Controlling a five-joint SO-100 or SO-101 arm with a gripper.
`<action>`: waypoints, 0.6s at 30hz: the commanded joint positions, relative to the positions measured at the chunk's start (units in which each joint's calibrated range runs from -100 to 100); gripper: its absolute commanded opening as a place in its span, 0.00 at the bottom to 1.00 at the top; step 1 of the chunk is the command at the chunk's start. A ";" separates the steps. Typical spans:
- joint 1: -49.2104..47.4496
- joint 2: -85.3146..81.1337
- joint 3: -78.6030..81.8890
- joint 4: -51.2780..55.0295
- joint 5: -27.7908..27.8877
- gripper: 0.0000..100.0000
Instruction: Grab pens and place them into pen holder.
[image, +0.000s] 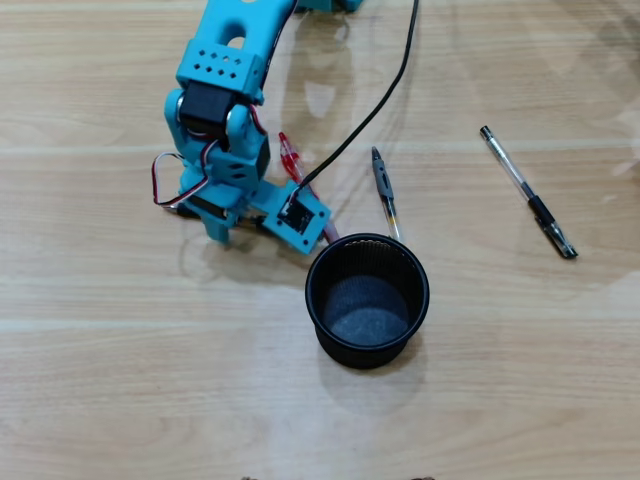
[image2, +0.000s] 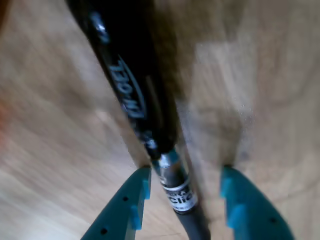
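Observation:
In the wrist view a black pen (image2: 131, 90) with white lettering lies on the wood, running from the top left down between my two teal fingers. My gripper (image2: 185, 172) is open and straddles the pen, which lies nearer the left finger (image2: 132, 210); neither finger touches it. In the overhead view the gripper (image: 220, 226) is low at the table, left of the black mesh pen holder (image: 318, 318), and this pen is hidden under the arm. A dark pen (image: 384, 188) lies just behind the holder. A clear pen with a black grip (image: 527, 192) lies at the right.
A black cable (image: 385, 95) runs from the wrist camera up across the table. A red piece (image: 290, 157) shows beside the arm. The teal arm (image: 225, 70) comes in from the top. The table is light wood.

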 joint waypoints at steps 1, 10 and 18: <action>1.65 0.41 -0.08 -0.12 -1.22 0.02; 4.31 -20.72 -0.35 -0.98 -7.44 0.02; -6.18 -47.52 5.35 -31.84 -20.09 0.02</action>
